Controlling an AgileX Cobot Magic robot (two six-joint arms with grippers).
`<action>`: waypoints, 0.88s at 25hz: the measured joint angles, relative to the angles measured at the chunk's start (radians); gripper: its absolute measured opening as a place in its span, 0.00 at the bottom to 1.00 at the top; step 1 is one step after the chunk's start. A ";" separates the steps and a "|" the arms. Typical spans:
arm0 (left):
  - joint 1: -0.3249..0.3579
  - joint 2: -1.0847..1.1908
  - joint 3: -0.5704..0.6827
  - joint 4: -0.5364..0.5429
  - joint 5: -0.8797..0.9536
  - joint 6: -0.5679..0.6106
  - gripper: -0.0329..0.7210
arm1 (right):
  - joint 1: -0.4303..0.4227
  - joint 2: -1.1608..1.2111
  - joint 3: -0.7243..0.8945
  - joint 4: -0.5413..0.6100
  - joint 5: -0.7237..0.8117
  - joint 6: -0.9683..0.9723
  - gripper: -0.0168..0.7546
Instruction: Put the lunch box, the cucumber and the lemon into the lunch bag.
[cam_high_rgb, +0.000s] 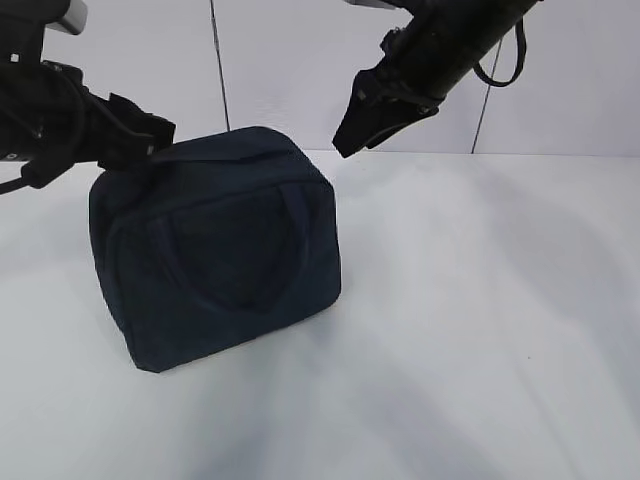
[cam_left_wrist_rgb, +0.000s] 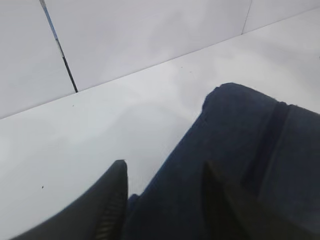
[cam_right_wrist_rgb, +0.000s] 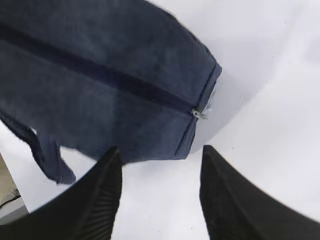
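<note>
Exterior view: my two grippers at the closed lunch bag on the white table.
My left gripper meets the bag's upper left corner, navy fabric lying between its fingers; whether they pinch it I cannot tell. My right gripper hangs in the air above and beside the bag's upper right edge, fingers spread with nothing between them. Below and ahead of it, the right wrist view shows the zipper drawn shut, its metal pull at the bag's end.
</note>
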 joint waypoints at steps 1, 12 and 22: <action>0.000 0.000 0.000 0.000 0.000 -0.002 0.50 | 0.000 0.000 -0.004 0.000 0.002 0.000 0.52; 0.150 -0.042 0.000 0.208 0.237 -0.312 0.55 | 0.000 -0.051 -0.011 -0.139 -0.039 -0.007 0.53; 0.356 -0.234 -0.015 0.531 0.376 -0.523 0.55 | 0.000 -0.191 -0.018 -0.441 -0.117 0.210 0.53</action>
